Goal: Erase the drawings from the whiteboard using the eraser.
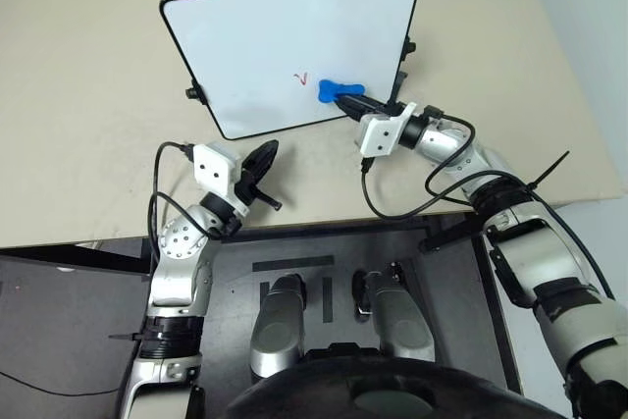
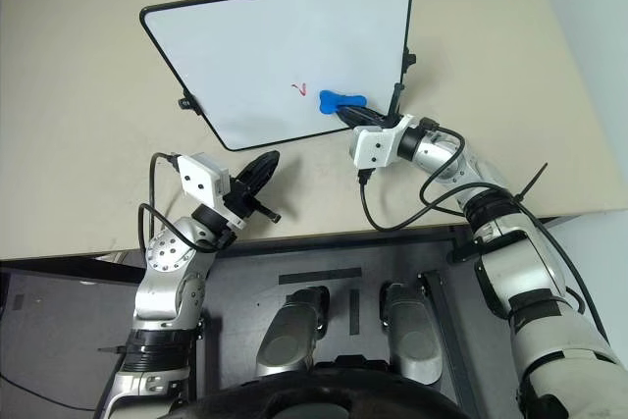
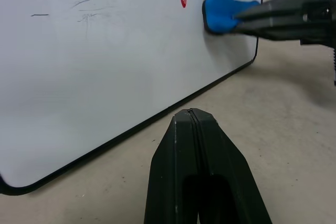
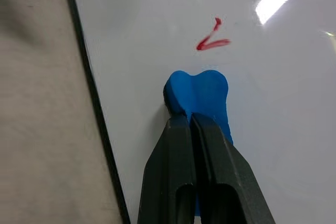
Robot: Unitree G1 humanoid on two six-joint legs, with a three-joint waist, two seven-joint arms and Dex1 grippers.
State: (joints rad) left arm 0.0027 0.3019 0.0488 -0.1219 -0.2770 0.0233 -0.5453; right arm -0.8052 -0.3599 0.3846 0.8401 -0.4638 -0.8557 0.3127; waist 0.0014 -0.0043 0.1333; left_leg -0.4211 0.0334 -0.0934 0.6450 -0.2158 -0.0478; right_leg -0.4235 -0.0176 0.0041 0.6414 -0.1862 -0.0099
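Note:
The whiteboard [image 1: 275, 36] stands on the beige table [image 1: 88, 144]. A small red check-like drawing [image 1: 301, 77] sits near its lower right part, also seen in the right wrist view [image 4: 212, 39]. My right gripper [image 1: 355, 102] is shut on the blue bone-shaped eraser [image 1: 336, 89], which rests against the board just right of the red mark. The fingers [image 4: 173, 150] clamp the eraser [image 4: 199, 95] at its narrow middle. Off the board, in front of its lower edge, my left gripper [image 1: 263, 156] is shut and empty [image 3: 191, 114].
Small black knobs [image 1: 193, 93] [image 1: 408, 46] stick out from the board's left and right sides. Faint grey smudges [image 3: 86, 11] mark the board's surface. The table's front edge [image 1: 324, 215] runs just behind my wrists. A black cable [image 1: 392, 205] loops from the right wrist.

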